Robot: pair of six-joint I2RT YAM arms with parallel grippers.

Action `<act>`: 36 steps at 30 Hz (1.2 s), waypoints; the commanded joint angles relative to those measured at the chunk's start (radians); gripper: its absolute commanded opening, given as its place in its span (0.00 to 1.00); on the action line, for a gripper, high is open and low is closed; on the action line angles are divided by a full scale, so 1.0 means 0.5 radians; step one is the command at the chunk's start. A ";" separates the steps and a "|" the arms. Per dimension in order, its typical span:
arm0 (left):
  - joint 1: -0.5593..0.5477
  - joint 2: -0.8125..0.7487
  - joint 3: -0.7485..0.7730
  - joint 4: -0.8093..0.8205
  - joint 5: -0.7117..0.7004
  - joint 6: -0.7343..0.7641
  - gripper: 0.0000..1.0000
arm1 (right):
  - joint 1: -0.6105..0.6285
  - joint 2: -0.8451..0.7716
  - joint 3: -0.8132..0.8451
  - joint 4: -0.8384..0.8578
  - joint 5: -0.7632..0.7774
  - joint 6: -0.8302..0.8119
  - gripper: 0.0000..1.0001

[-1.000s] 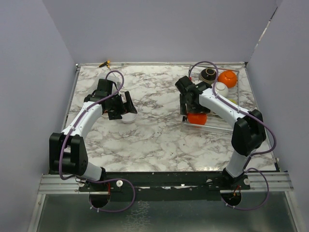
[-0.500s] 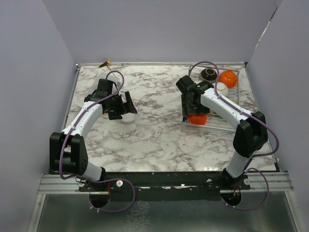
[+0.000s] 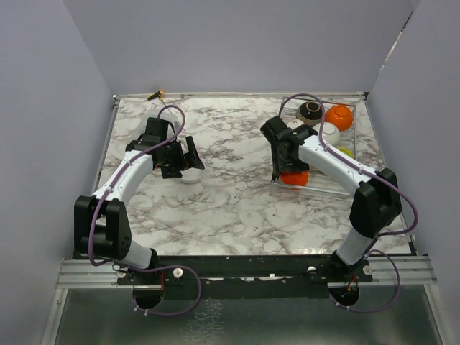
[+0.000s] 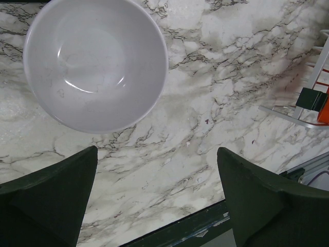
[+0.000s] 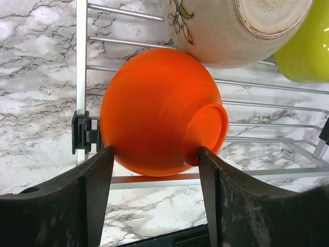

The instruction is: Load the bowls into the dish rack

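An orange bowl (image 5: 159, 110) lies tipped on its side at the near corner of the wire dish rack (image 5: 81, 62). My right gripper (image 5: 157, 159) is shut on it, one finger at its rim side and the other on its foot ring. From above, this bowl (image 3: 295, 177) shows under the right gripper (image 3: 286, 171). A beige flowered bowl (image 5: 231, 31) and a lime green bowl (image 5: 306, 51) sit behind it. A white bowl (image 4: 96, 62) stands upright on the marble, just beyond my open, empty left gripper (image 4: 157, 195).
Further back in the dish rack (image 3: 323, 188) are a dark brown bowl (image 3: 310, 110), a second orange bowl (image 3: 338, 116) and a white bowl (image 3: 329, 133). A small yellow and black object (image 3: 155, 94) lies at the table's far left edge. Grey walls enclose the table.
My right gripper's fingers have closed in from wide open onto the orange bowl in the rack. The left arm and the white bowl have not moved.
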 commanded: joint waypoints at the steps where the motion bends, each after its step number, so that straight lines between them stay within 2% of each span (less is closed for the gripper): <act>1: -0.003 0.024 0.056 -0.024 -0.040 0.016 0.99 | -0.025 0.051 -0.103 -0.170 0.239 -0.109 0.63; 5: -0.004 0.029 0.067 -0.023 -0.036 0.016 0.99 | -0.023 0.064 -0.101 -0.192 0.303 -0.221 0.63; 12: -0.003 0.027 0.067 -0.023 -0.037 0.013 0.99 | 0.015 0.007 -0.187 -0.056 0.171 -0.526 0.63; 19: -0.003 0.026 0.070 -0.023 -0.043 0.013 0.99 | 0.059 0.044 -0.288 0.056 0.347 -0.697 0.62; 24: -0.001 0.026 0.067 -0.024 -0.047 0.013 0.99 | 0.067 0.084 -0.308 0.106 0.378 -0.710 0.55; 30: -0.001 0.032 0.070 -0.025 -0.047 0.013 0.99 | 0.073 0.094 -0.366 0.172 0.273 -0.699 0.48; 36: -0.003 0.048 0.075 -0.022 -0.043 0.011 0.99 | 0.100 0.158 -0.457 0.249 0.337 -0.718 0.45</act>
